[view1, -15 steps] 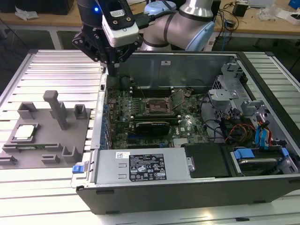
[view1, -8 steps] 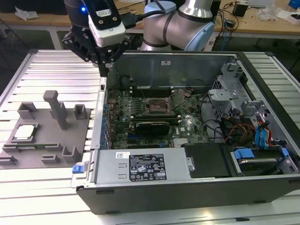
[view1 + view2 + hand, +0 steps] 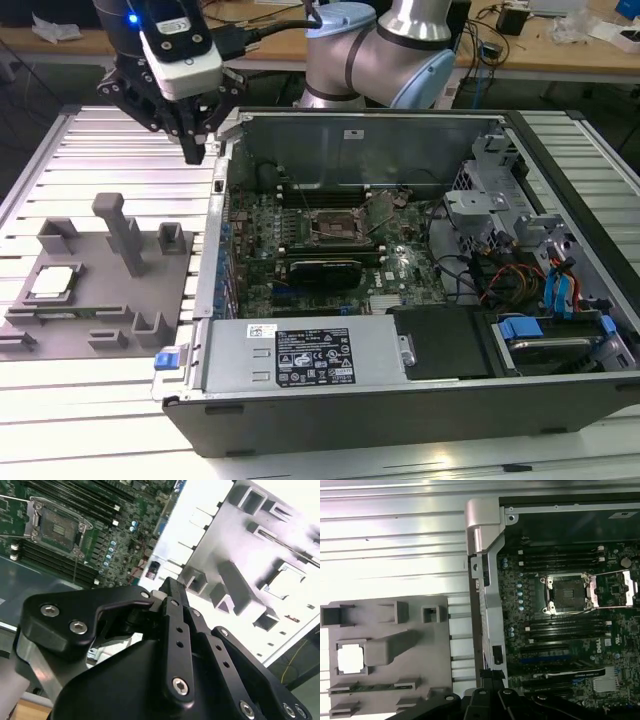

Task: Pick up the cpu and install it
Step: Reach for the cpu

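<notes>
We see a black pincer [image 3: 191,150] under a white camera [image 3: 180,50] with a blue light. Near the pincer, a pale silver cpu [image 3: 55,282] lies on a grey fixture [image 3: 110,300] over a ribbed silver table [image 3: 110,160]. Beside the pincer stands a dark grey case [image 3: 400,415] with a green board [image 3: 405,270]. Blue tabs [image 3: 520,327] are far from the pincer.

Quantities present: one cpu [image 3: 52,283]; one grey fixture plate [image 3: 100,290] with one tall post [image 3: 122,232]; one open computer case [image 3: 420,420] containing one motherboard [image 3: 400,265], one socket [image 3: 330,228] and one power supply [image 3: 300,355]; one robot arm [image 3: 400,50] carrying one gripper [image 3: 192,152]
</notes>
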`<state>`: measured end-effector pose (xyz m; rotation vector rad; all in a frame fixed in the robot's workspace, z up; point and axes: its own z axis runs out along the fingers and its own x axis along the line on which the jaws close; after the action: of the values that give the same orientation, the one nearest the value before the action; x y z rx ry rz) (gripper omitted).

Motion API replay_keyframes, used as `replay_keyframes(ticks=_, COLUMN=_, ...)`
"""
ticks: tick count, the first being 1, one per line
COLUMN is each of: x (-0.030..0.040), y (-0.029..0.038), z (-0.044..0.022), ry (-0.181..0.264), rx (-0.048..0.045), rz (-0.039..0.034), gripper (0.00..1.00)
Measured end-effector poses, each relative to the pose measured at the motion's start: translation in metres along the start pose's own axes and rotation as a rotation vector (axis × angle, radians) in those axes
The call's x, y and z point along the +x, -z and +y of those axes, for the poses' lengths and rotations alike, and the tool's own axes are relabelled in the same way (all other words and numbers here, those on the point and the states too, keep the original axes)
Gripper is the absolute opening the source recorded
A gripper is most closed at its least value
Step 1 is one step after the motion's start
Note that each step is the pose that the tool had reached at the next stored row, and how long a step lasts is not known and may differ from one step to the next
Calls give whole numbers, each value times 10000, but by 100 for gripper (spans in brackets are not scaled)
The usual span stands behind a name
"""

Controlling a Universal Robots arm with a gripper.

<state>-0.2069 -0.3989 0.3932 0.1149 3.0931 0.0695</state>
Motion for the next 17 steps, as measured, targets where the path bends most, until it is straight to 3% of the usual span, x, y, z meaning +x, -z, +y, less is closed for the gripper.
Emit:
replay_keyframes(ticks=4, x=121, y=6, z=-9, ry=1, rx=-4, rz=-51, gripper=11)
replay_keyframes(ticks=10, x=431, y=21, z=-31, ry=6, rx=-15, rz=-191, gripper=11)
replay_keyframes(ticks=17, x=650, y=31, z=-47, ry=11, rx=-23, rz=-296, gripper=11)
